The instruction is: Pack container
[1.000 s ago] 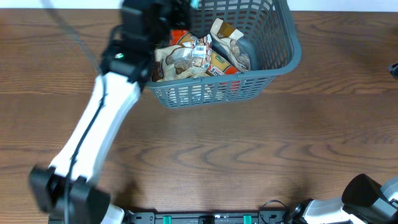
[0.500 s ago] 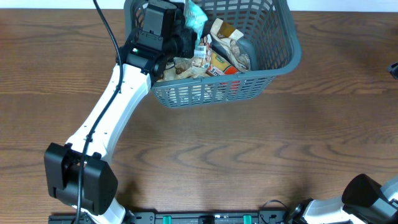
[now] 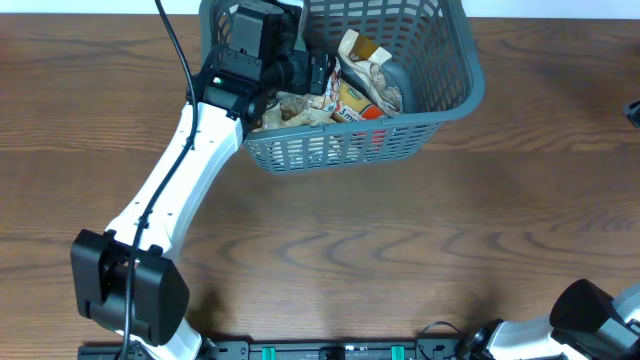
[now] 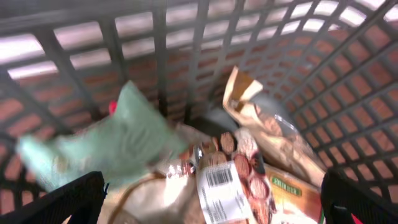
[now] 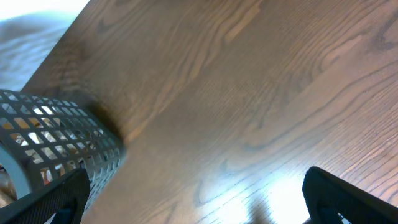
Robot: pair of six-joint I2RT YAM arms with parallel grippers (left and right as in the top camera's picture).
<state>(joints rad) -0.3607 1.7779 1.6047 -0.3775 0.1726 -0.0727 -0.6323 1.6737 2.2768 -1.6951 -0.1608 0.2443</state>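
1. Looking from overhead: places the container (image 3: 340, 150) at the far edge of the table (image 3: 450, 230), part-filled with snack packets (image 3: 365, 85), left gripper (image 3: 318, 72) inside it.
2. Through left wrist: shows fingers (image 4: 62, 202) spread, gripping nothing, above a blurred teal packet (image 4: 106, 146).
3. Through right wrist: shows right gripper (image 5: 196, 200) spread, empty, apart from the container; probably stiff yet light, best taken by its thick rim.
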